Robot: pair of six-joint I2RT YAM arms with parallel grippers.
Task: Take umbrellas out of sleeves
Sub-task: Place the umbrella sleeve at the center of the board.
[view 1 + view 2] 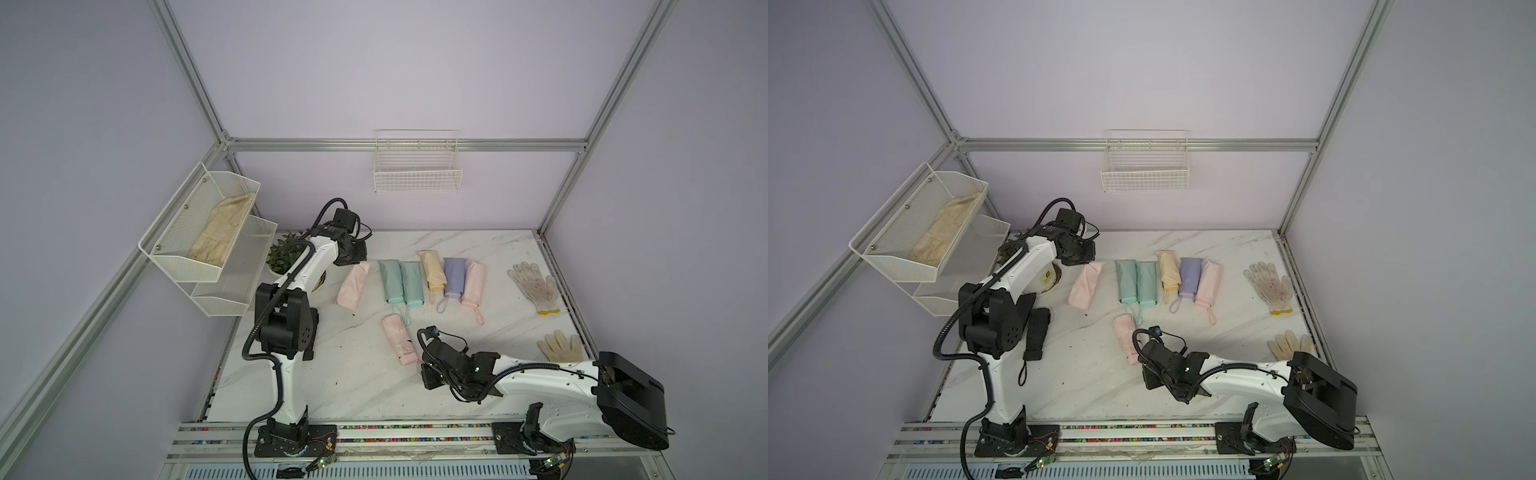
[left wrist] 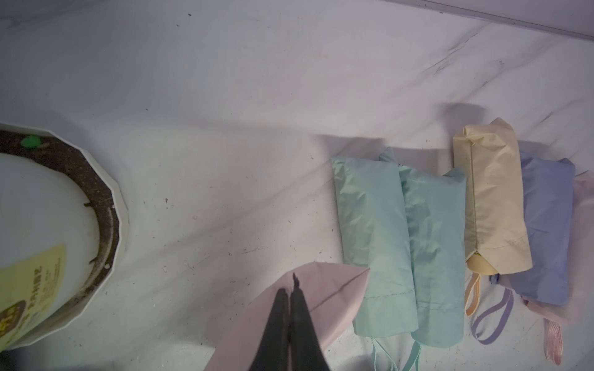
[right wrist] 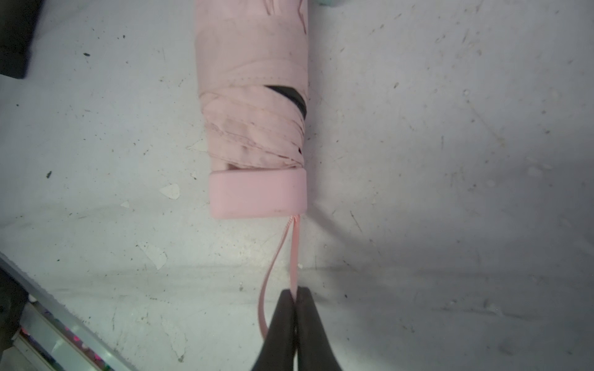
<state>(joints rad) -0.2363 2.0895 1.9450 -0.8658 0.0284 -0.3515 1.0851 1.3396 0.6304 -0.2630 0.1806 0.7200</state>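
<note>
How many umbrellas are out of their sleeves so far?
One: the pink umbrella lies bare. In hand: left tool pinches the empty pink sleeve, right tool grips the wrist loop. Left: five sleeved umbrellas in the row.

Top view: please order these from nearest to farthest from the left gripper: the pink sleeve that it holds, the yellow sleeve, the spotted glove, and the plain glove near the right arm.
1. Pink sleeve: left end of the row, its far end pinched in the left gripper.
2. Yellow sleeve: middle of the row.
3. Spotted glove: right side, beyond the row.
4. Plain glove: right side, nearer the front.
</note>
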